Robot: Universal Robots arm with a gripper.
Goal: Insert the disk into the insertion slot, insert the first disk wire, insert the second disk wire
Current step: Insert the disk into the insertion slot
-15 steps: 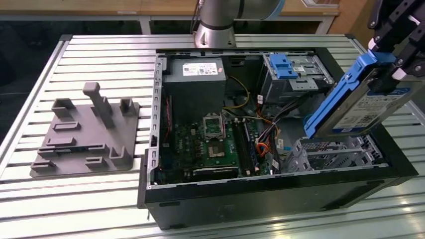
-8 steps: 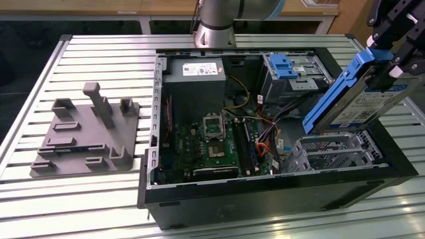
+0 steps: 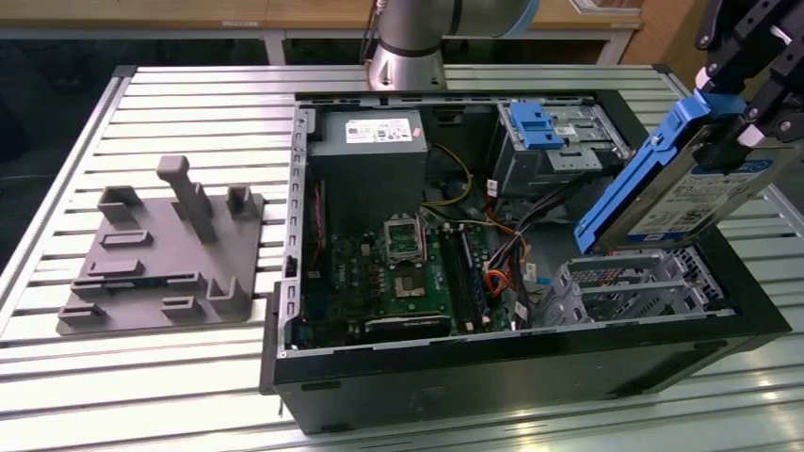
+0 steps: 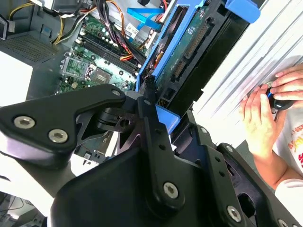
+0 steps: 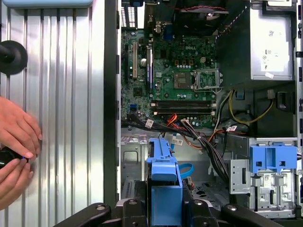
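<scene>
One disk (image 3: 695,202), clipped in its bright blue carrier frame (image 3: 635,174), is what my gripper (image 3: 744,122) carries. The black fingers press on the upper end of the frame from both sides, so the gripper is pinching the disk.

In the exterior view the disk hangs tilted. Its upper end leans to the exterior view's right and its white label faces the camera. Its lower end is just above the open top of the insertion slot (image 3: 628,287), the silver perforated cage in the near corner of the open computer case (image 3: 503,381). I cannot tell if the two touch, but the disk is not yet inside the cage. The second wrist view shows me the other face of the disk, with a green circuit board.

Behind the cage stands the taller metal bay with a blue latch (image 3: 534,127). A bundle of orange and black wires (image 3: 503,268) lies between the cage and the motherboard (image 3: 402,273). The grey power supply (image 3: 371,155) sits in the far corner of the case.

The case lies on a slatted metal table (image 3: 188,377). A grey fixture plate (image 3: 164,250) rests on the table, well apart from the case at the exterior view's left. In the first wrist view a person's two hands (image 5: 19,135) are over the table beside the case, closed around a small dark object (image 5: 7,158).
</scene>
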